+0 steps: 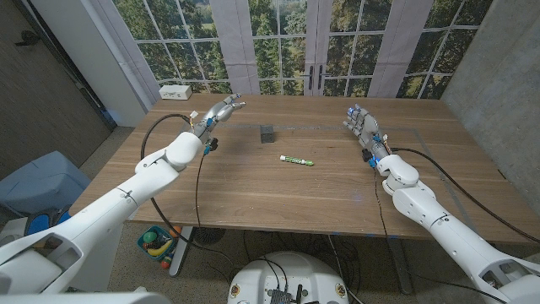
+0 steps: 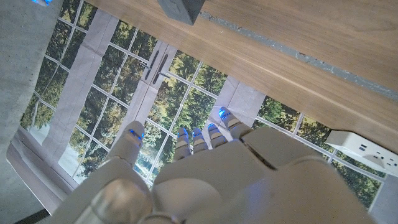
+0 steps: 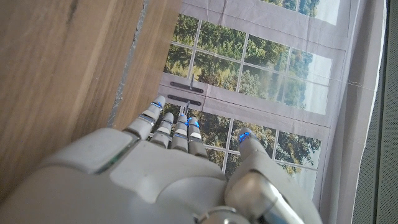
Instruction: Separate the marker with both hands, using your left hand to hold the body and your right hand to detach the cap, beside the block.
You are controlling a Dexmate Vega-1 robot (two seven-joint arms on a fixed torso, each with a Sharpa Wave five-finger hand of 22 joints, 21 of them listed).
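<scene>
Both white robot hands, left hand (image 1: 216,114) and right hand (image 1: 364,128), are raised with fingers released. The capped white-and-green marker (image 1: 297,160) lies untouched on the wooden tabletop (image 1: 253,190) near the small dark block (image 1: 267,133); nothing is done.

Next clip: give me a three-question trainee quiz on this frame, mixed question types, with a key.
1. True or false: the left hand already grips the marker.
2. Multiple choice: in the head view, where does the marker lie relative to the block?
A. On top of the block
B. Nearer the robot and toward its right, apart from the block
C. Behind the block, by the windows
3. Fill in the word: the right hand holds ______.

Key
1. False. The marker lies on the table, untouched by either hand.
2. B.
3. Nothing; its fingers are spread with the window behind them.
</scene>
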